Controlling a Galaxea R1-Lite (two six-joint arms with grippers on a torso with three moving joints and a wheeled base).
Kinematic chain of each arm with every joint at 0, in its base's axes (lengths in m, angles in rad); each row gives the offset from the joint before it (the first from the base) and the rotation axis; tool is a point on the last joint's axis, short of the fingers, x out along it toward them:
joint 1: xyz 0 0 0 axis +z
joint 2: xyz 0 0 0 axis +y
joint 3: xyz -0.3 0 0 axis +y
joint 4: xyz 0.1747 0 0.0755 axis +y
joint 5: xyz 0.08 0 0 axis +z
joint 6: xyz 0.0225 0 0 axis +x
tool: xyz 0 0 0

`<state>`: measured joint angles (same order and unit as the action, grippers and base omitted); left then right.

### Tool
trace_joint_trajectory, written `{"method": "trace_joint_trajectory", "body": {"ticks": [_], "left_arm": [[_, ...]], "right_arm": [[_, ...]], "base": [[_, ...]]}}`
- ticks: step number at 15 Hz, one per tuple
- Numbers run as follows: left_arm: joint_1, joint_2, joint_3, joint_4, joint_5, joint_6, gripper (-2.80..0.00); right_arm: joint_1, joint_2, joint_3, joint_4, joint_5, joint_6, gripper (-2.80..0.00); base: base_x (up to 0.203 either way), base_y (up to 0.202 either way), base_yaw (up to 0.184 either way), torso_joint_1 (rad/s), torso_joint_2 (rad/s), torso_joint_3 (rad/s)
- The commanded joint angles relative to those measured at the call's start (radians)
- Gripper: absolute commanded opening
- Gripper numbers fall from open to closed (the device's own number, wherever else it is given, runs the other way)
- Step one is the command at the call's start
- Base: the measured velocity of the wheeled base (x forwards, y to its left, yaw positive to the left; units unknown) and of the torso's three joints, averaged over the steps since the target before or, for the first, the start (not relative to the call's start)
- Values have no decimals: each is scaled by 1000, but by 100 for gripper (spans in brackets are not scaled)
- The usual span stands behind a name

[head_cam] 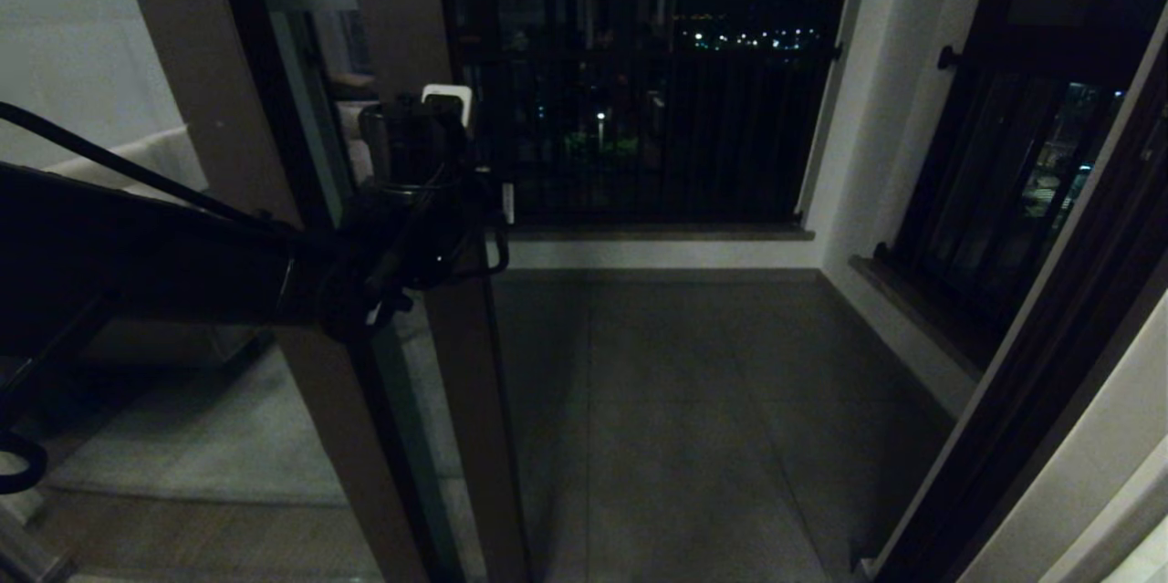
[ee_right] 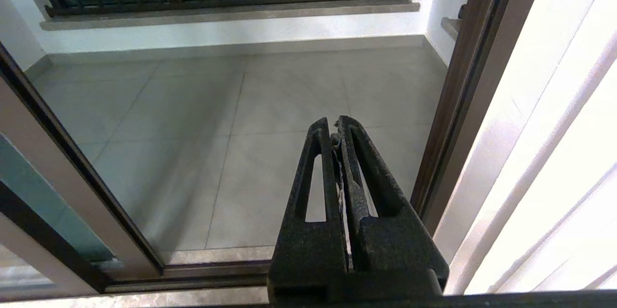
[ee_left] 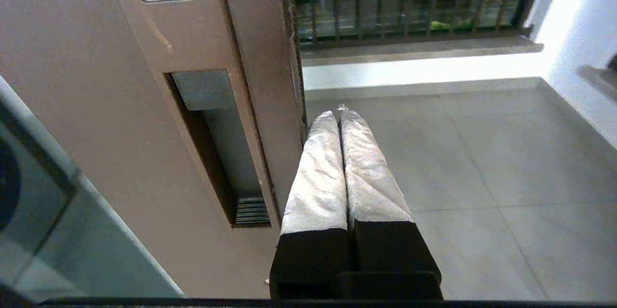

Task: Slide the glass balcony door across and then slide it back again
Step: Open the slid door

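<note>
Head view: left gripper closed, apparently against glass balcony door edge.

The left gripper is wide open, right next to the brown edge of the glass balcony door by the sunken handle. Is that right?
Not quite. The left gripper is shut, its two silver-wrapped fingers pressed together, as the left wrist view shows. The rest holds: it sits right beside the brown edge of the glass balcony door, next to the sunken handle.

Left arm reached across from left; its hand was at the door stile. Doorway stood open onto tiled floor. Barred window beyond, dark outside.
</note>
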<state>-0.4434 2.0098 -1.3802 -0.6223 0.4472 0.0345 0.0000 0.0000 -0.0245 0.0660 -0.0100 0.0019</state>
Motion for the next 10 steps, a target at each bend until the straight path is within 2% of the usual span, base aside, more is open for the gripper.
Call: {"method": "trace_joint_trajectory", "body": {"ticks": [1, 4, 7, 10], "left_arm": [[2, 1, 1, -7, -2, -2, -280], [18, -2, 16, -10, -2, -2, -280], [29, -9, 68, -85, -4, 3, -280], [50, -11, 84, -100, -4, 7, -280]], "right_arm": [[0, 2, 0, 0, 0, 0, -280], [0, 2, 0, 0, 1, 0, -280], [0, 2, 0, 0, -1, 1, -280], [0, 2, 0, 0, 0, 1, -280]], "base": [[0, 0, 0, 0, 0, 0], [0, 0, 0, 0, 0, 0], [0, 0, 0, 0, 0, 0], [0, 0, 0, 0, 0, 0]]}}
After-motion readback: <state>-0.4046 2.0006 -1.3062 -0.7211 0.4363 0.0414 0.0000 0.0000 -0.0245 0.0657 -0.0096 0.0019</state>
